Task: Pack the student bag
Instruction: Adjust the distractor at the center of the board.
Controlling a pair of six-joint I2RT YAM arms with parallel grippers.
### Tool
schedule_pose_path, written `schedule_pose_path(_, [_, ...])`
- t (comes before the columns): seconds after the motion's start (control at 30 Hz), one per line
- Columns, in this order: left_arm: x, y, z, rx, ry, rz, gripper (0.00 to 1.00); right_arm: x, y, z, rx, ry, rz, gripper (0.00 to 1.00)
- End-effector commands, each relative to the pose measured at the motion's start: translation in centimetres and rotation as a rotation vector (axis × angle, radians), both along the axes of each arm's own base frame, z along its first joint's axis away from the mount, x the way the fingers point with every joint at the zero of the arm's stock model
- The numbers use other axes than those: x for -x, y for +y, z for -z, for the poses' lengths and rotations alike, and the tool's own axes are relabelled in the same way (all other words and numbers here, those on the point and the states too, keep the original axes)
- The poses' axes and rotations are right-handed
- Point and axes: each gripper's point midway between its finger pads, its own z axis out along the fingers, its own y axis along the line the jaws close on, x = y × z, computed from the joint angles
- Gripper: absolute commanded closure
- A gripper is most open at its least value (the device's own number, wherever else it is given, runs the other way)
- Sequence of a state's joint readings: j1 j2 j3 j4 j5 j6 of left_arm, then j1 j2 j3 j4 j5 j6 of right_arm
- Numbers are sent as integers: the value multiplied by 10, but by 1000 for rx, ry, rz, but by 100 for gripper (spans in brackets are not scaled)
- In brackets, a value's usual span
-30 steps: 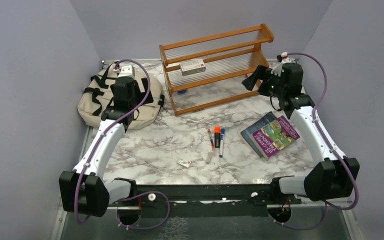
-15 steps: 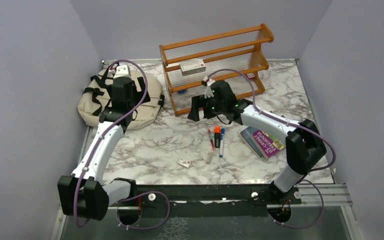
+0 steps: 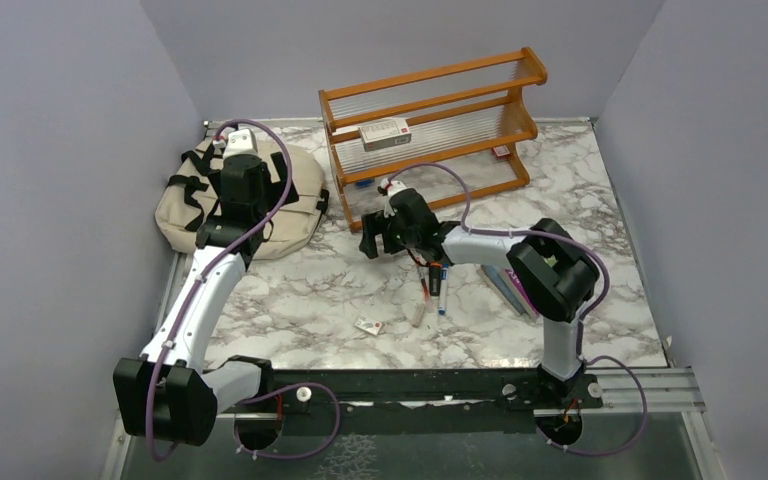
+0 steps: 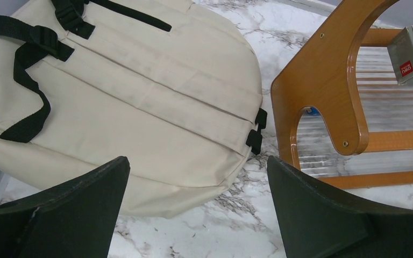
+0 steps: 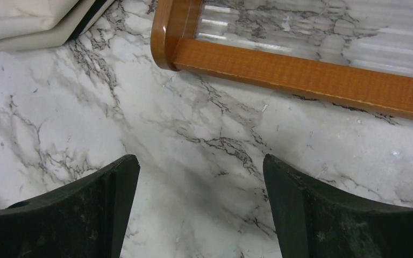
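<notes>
no text reads in full. small box (image 4: 410, 54) on the wooden rack (image 4: 322, 91): red label on its end face, white lettering running sideways, too blurred to spell out; round red-rimmed mark on its top face. book (image 3: 501, 282): cover print mostly hidden, illegible.

Marble-pattern table (image 3: 300, 290). Wooden rack (image 3: 430, 140) stands upright at the back with clear ribbed shelves. A white-and-red box (image 3: 385, 133) lies on one shelf, and there's a small blue thing (image 3: 363, 183) low at its left end (can't tell what). Mid-table, a red pen (image 3: 422, 283) and blue marker (image 3: 441, 295) lie side by side. A small white card (image 3: 369, 325) is nearer the front. Books (image 3: 508, 285) lie to the right, mostly hidden.
</notes>
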State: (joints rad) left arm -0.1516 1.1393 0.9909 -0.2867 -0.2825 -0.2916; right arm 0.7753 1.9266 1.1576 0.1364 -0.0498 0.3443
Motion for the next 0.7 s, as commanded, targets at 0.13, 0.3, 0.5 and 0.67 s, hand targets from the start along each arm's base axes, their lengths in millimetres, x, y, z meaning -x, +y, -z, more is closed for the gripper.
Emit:
schedule_pose_path(0.13, [4,8,-9,2,-31,-41,1,-35,15,4,-12,-123,75,11])
schedule_pose_path(0.3, [5,10,-11,-5,-36,-50,1,-54,17,17,33,-127,129,11])
schedule_pose_path(0.5, [6,13,-11,-14,-37,-66,1,-85,26,26,78,-153,162,11])
schedule_pose_path(0.67, [8,20,-11,-23,-36,-100,1,-118,30,25,55,-165,173,10])
